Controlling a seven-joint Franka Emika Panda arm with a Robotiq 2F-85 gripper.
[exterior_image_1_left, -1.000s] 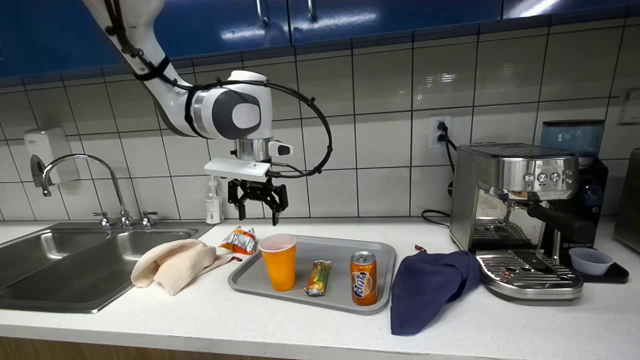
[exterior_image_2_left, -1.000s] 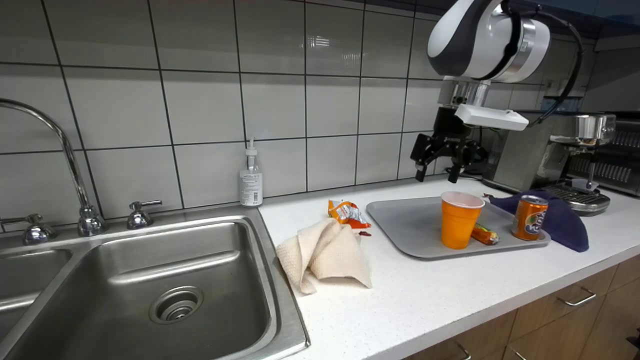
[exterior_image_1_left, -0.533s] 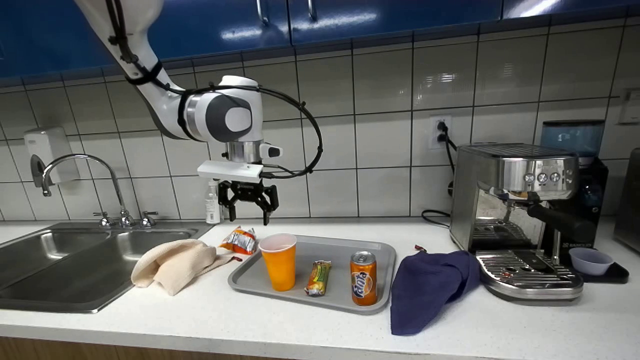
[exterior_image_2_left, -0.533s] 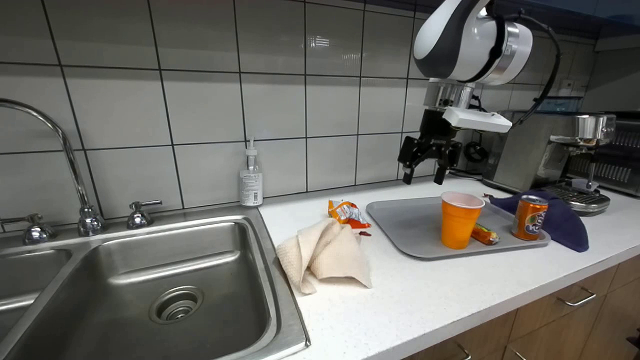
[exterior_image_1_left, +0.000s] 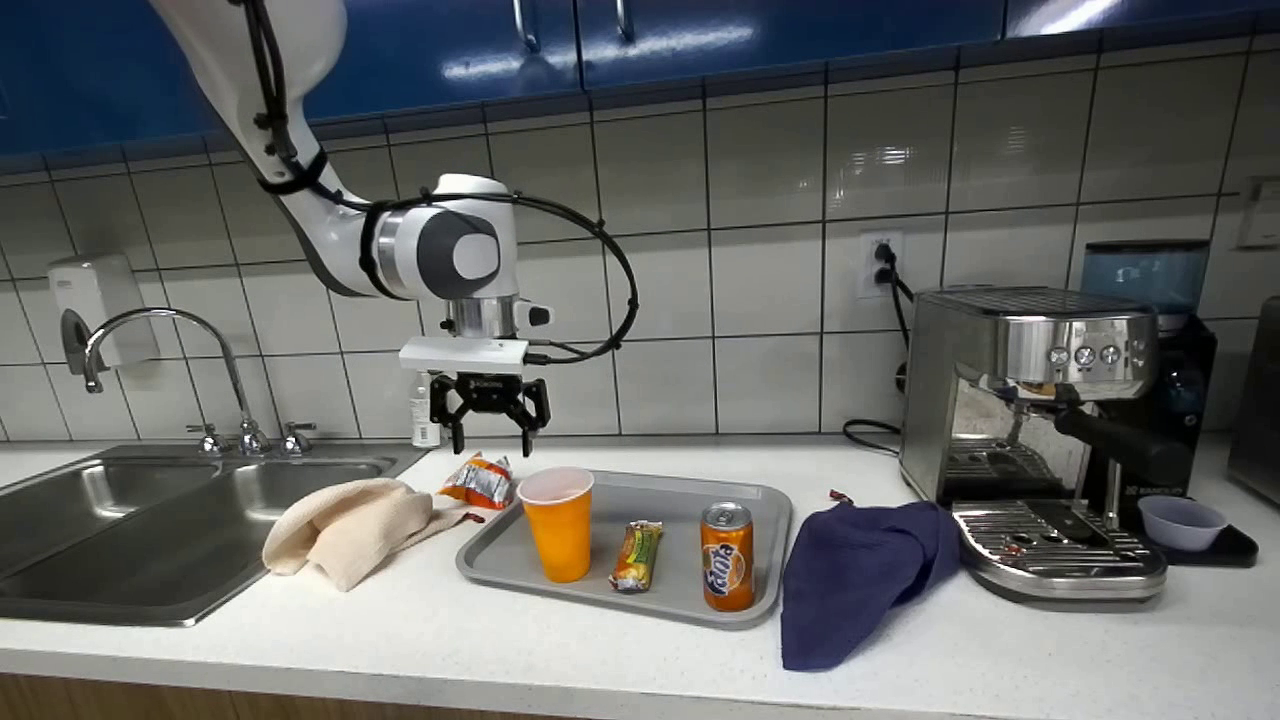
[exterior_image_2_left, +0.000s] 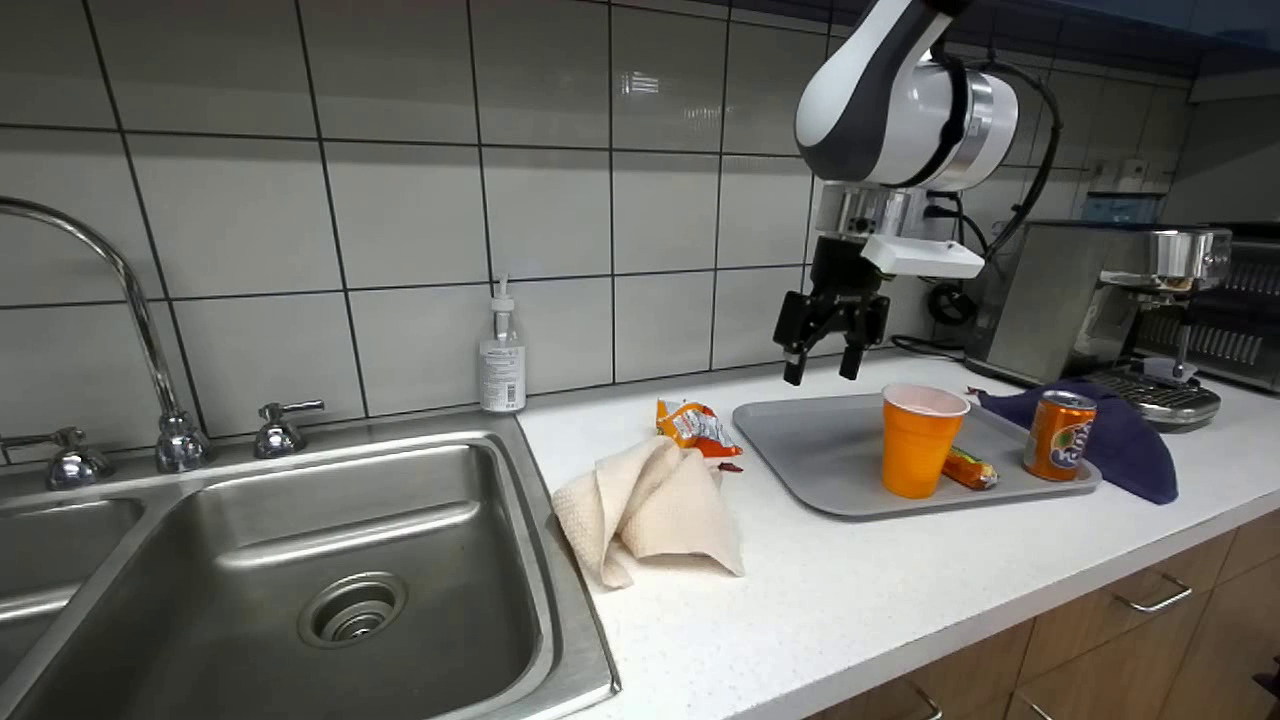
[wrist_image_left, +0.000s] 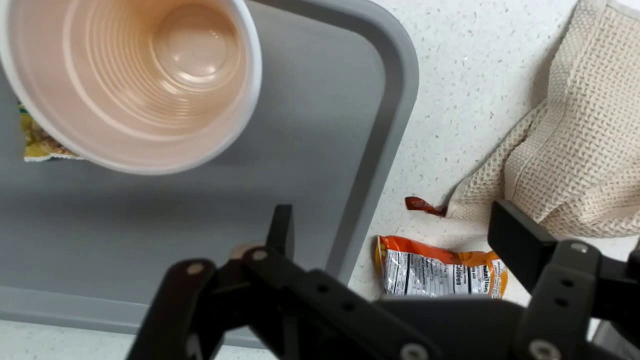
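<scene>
A white counter (exterior_image_1_left: 640, 660) is carrying a gray tray (exterior_image_1_left: 655, 498) and beige waffle-weave towel (exterior_image_1_left: 352, 527); the gripper (exterior_image_1_left: 492, 449) is hanging above, spread wide, holding nothing; an orange plastic cup (exterior_image_1_left: 559, 527) is standing on the tray; an orange-and-silver snack packet (wrist_image_left: 440, 271) is lying beside tray and towel; such crowding could be causing a bumped tray or snagged towel during any descent.

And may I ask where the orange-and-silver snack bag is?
In both exterior views, the snack bag lies on the counter left of the tray, behind the beige cloth.
</scene>
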